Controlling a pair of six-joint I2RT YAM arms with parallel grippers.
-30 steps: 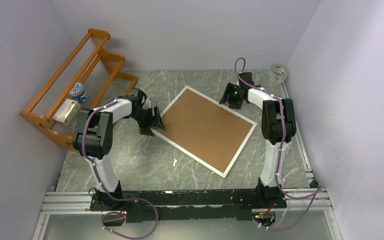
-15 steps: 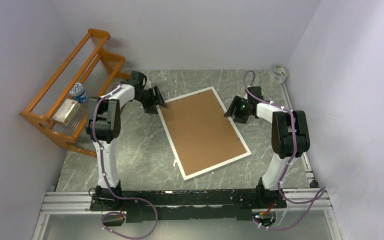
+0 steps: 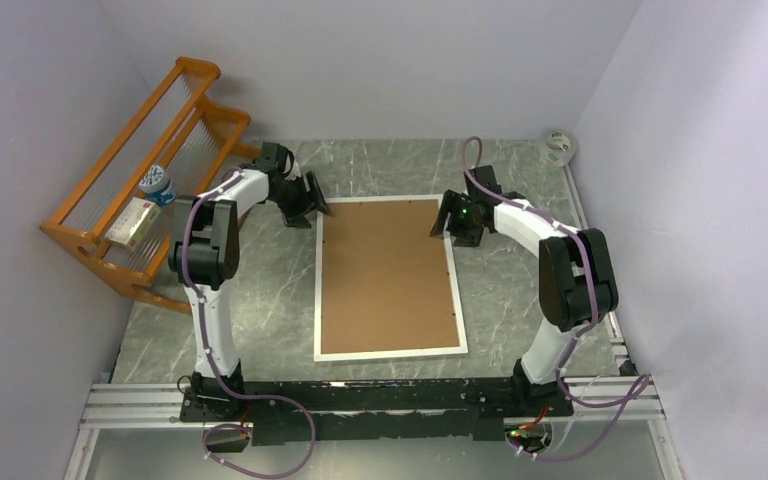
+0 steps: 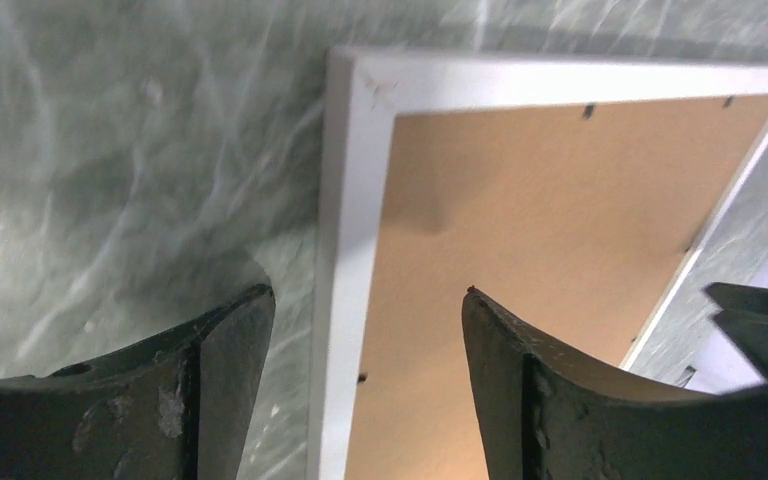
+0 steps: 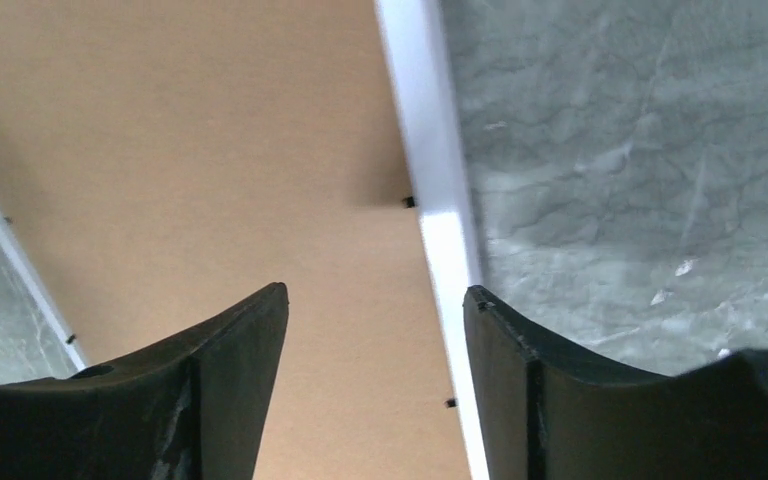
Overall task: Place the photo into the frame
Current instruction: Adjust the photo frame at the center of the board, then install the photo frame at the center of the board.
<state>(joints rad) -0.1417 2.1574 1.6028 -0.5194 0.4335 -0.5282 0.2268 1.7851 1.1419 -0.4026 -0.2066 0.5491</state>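
Now the frame [image 3: 388, 275] is lying square to the near edge, brown back up, having swung round from its slant. The left gripper [image 4: 367, 291] and right gripper [image 5: 375, 289] are gaping wide astride its far corners, so opening the back seems next. The photo isn't showing. Pale walls are enclosing the grey marbled table [image 3: 260, 320], with an orange rack [image 3: 140, 190] at the left.

Grey marble table [image 3: 260, 300] (lilac walls [image 3: 380, 60])

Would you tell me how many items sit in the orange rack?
2: a blue-topped jar midway along the orange rack, and a flat box beside it, nearer the camera. Nothing else shows.
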